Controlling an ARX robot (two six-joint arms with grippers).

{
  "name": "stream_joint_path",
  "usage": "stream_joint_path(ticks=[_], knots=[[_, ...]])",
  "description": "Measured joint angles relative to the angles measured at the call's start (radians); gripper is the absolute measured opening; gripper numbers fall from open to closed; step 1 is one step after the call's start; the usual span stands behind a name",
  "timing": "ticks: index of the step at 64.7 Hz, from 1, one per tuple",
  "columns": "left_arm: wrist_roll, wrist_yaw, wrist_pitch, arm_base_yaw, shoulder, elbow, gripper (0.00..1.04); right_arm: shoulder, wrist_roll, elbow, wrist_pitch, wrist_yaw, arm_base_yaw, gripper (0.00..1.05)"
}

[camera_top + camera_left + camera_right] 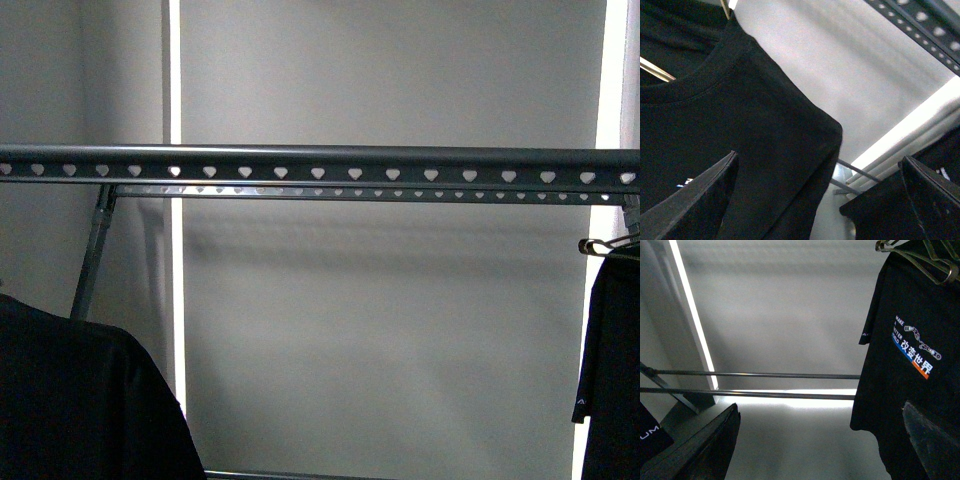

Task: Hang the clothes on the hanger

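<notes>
Our arms lie outside the front view; only the wrist cameras show us. Our left gripper (820,156) stands with its jaws spread wide; its two dark fingers (695,200) reach forward from either side of the wrist camera, flat and wedge-shaped, narrowing toward their tips, which are well apart. Our right gripper (820,404) is posed the same way; its dark fingers (935,437) are spread just as wide, tips well apart, with open space between them; neither pair of fingers closes on anything.

A pale grey wall (390,330) behind, split by a bright vertical light strip (175,80)
</notes>
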Motion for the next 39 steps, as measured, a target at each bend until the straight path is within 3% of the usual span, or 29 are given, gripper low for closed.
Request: stream_joint_path(ticks=[16,39], knots=[[-0.217,-0.161,-0.039,-0.026,0.496,0.384,0.98,0.0,0.0,0.0,0.0,0.0,0.0,0.97],[-0.199,-0.227,-0.063,-0.015,0.612,0.632,0.98,0.0,0.0,0.0,0.0,0.0,0.0,0.97]])
